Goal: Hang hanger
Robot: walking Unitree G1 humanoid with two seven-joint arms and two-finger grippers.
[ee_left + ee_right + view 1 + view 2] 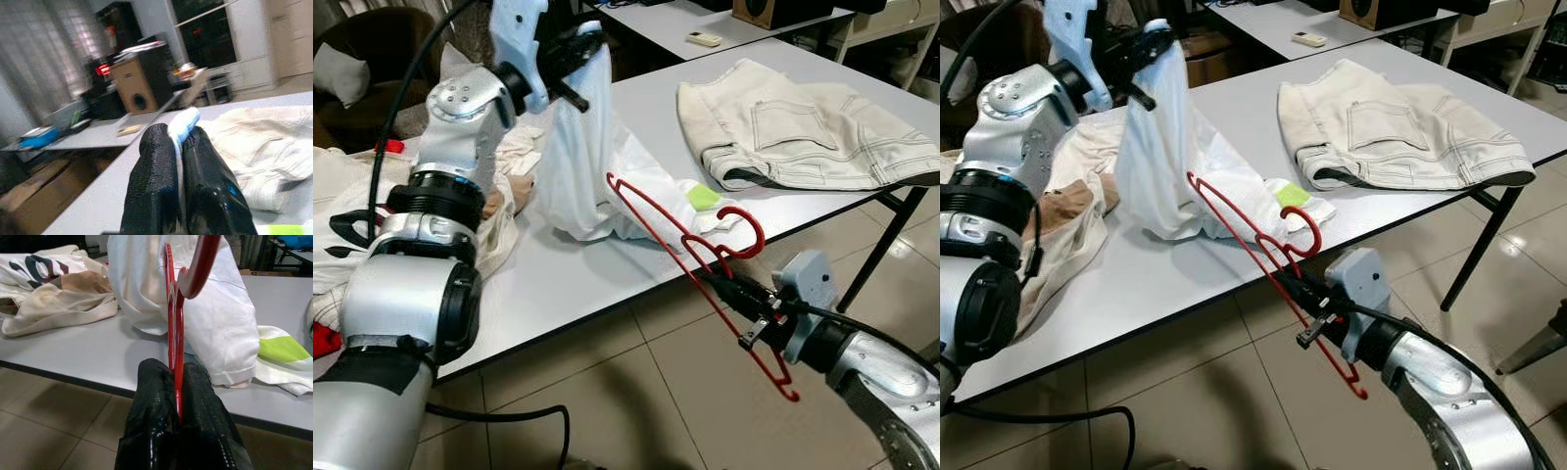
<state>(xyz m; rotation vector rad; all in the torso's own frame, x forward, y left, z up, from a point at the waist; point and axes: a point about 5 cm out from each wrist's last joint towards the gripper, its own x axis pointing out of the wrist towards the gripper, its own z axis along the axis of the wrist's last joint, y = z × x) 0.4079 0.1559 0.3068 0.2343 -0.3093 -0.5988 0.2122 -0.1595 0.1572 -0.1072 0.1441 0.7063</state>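
Note:
A red plastic hanger (pixel 695 259) is held edge-on at the table's front edge, its hook curling up by the garment's hem. My right gripper (pixel 729 286) is shut on the hanger's neck; the same hanger (pixel 174 323) rises from between the black fingers (pixel 151 421). My left gripper (pixel 576 44) is raised above the table and shut on the top of a white garment (pixel 578 147), which hangs from it down to the tabletop. A fold of that white fabric (pixel 183 125) is pinched between the left fingers (pixel 151 181).
The grey table (pixel 558 279) carries beige folded trousers (pixel 803 127) at the right and a heap of cream clothes (pixel 1077 211) at the left. A lime-and-white cloth (pixel 705 201) lies by the hanger. Tiled floor lies below the table's edge. A second table with a remote (pixel 705 39) stands behind.

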